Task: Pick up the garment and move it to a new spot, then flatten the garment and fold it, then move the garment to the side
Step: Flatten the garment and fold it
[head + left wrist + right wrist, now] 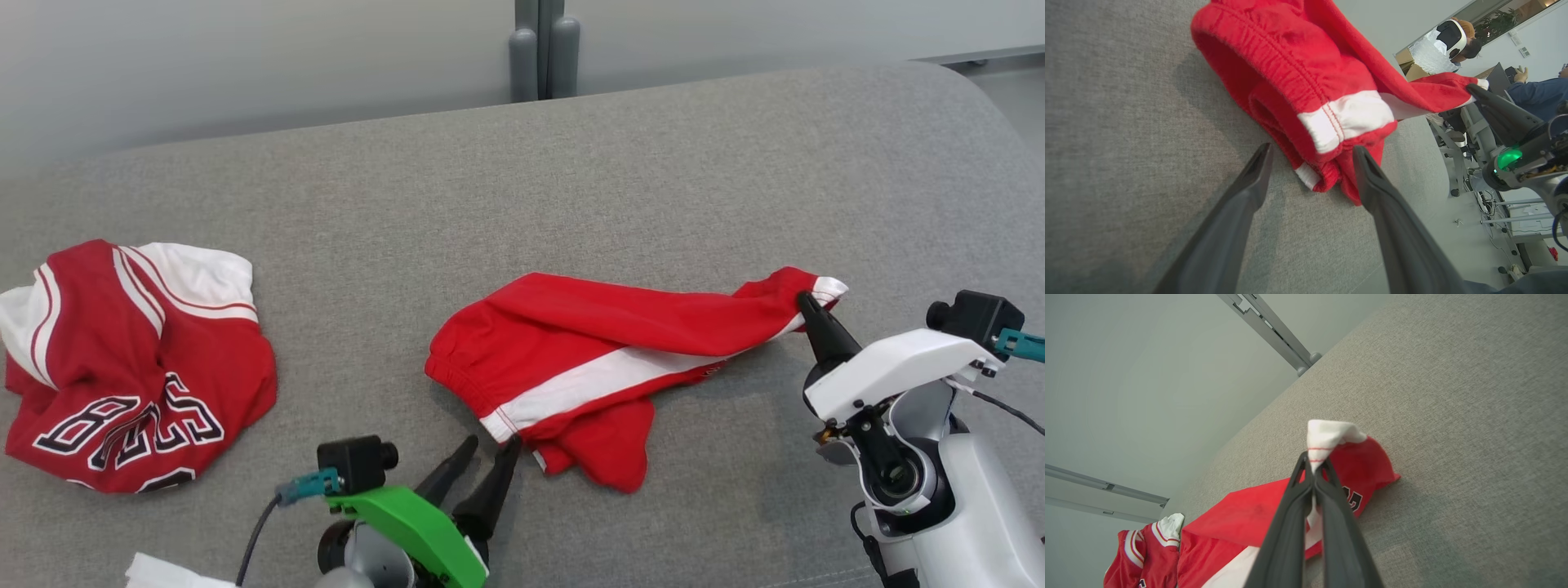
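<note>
The garment (pixel 596 343) is a pair of red shorts with a white side stripe, lying stretched across the middle of the grey padded table (pixel 571 180). My right gripper (pixel 804 300) is shut on its white-edged leg hem at the right end, holding that end slightly raised; the right wrist view shows the hem pinched at the tips of the right gripper (pixel 1314 462). My left gripper (pixel 492 443) stands open at the garment's near-left corner. In the left wrist view the waistband corner of the garment (pixel 1298 61) lies just ahead of the left gripper (pixel 1312 149), between its tips.
A crumpled red and white jersey (pixel 131 367) with black letters lies at the table's left. A white item (pixel 163 572) pokes in at the bottom left edge. Grey posts (pixel 543 49) stand behind the table. Beyond the table's right edge a person with a headset (pixel 1453 36) is visible.
</note>
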